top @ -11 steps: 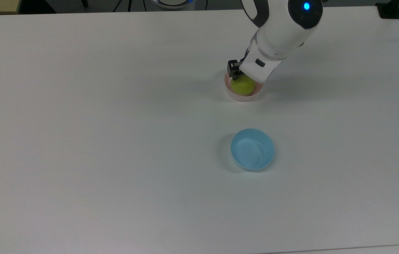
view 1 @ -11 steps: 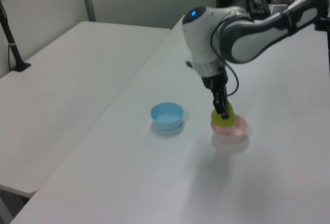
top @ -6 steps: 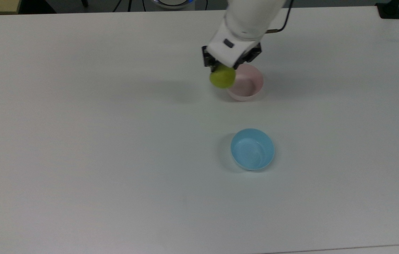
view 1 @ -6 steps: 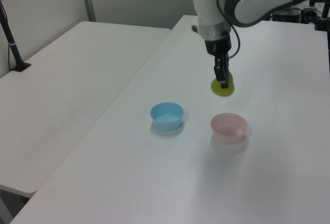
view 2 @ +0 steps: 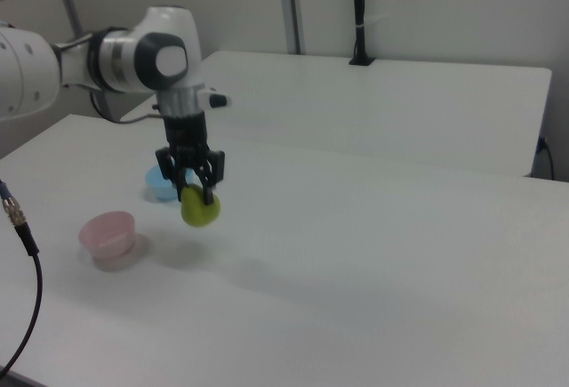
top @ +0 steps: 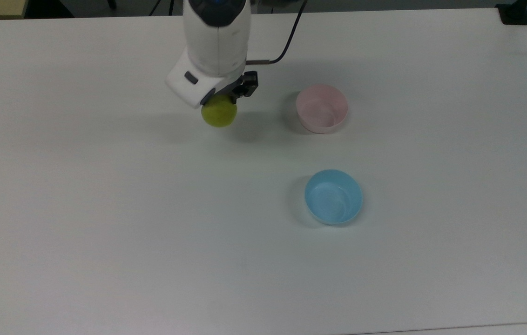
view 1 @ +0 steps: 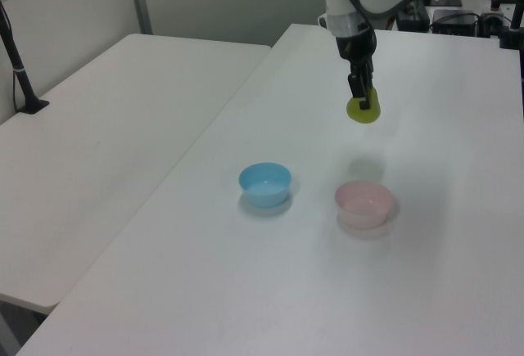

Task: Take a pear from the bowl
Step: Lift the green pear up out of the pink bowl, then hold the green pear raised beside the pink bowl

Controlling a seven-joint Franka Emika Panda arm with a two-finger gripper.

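Note:
The yellow-green pear [top: 219, 113] [view 1: 363, 110] [view 2: 200, 209] hangs in the air well above the table, with my gripper [top: 224, 99] [view 1: 359, 98] [view 2: 196, 182] shut on its upper part. The pale pink bowl [top: 322, 109] [view 1: 363, 203] [view 2: 108, 232] stands with nothing in it. In the top view the pear is well to the left of the bowl. In the right view the pear is held to the right of the bowl and higher up.
A light blue bowl [top: 334, 197] [view 1: 265, 184] [view 2: 160, 185] stands on the white table [top: 105, 209], nearer the top view's bottom than the pink one. A black cable [view 2: 22, 253] hangs at the right view's left edge. A second table [view 1: 90, 127] stands alongside.
The pear has been lifted out of the pink bowl and carried toward the top view's left, rising with the gripper. Both bowls have stayed in place.

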